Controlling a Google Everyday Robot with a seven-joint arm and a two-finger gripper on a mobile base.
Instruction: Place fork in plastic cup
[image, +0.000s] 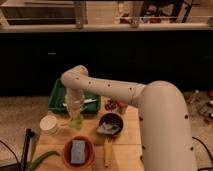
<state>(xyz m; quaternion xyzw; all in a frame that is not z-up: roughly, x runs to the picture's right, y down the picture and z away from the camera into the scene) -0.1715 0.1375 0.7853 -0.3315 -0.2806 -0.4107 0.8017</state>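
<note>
The plastic cup (76, 122) is a small translucent light-green tumbler standing on the wooden table, just in front of the green tray. My gripper (76, 111) hangs straight down from the white arm's wrist, directly over the cup's mouth and touching or nearly touching it. The fork does not show on its own; it is hidden by the gripper or the cup, and I cannot tell which.
A white round container (49, 124) stands left of the cup. The green tray (59, 96) behind holds a long white utensil (89, 102). A dark bowl (111, 123), an orange bowl (65, 150) with a blue sponge, and a yellow-handled utensil (107, 153) lie in front and to the right.
</note>
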